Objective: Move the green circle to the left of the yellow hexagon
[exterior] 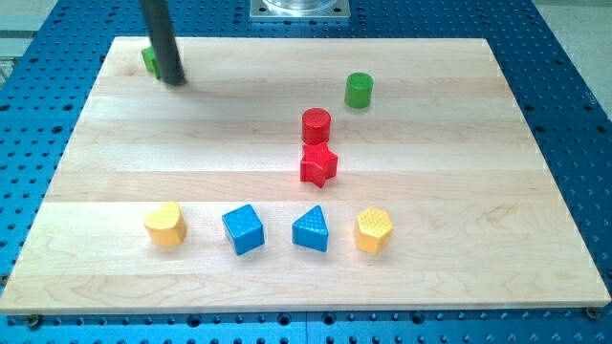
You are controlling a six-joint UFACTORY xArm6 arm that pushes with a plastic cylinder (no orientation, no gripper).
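The green circle (pixel 359 90) stands at the view's upper right of the wooden board. The yellow hexagon (pixel 374 230) sits near the view's bottom, right of centre, far below the green circle. My tip (pixel 173 81) is at the view's top left, far to the left of both, right beside a second green block (pixel 149 60) that the rod partly hides.
A red cylinder (pixel 316 125) and a red star (pixel 318 165) stand between the green circle and the bottom row. A blue triangle (pixel 311 229), a blue cube (pixel 243 229) and a yellow heart-like block (pixel 165 224) lie left of the hexagon. The board (pixel 478 182) rests on a blue perforated table.
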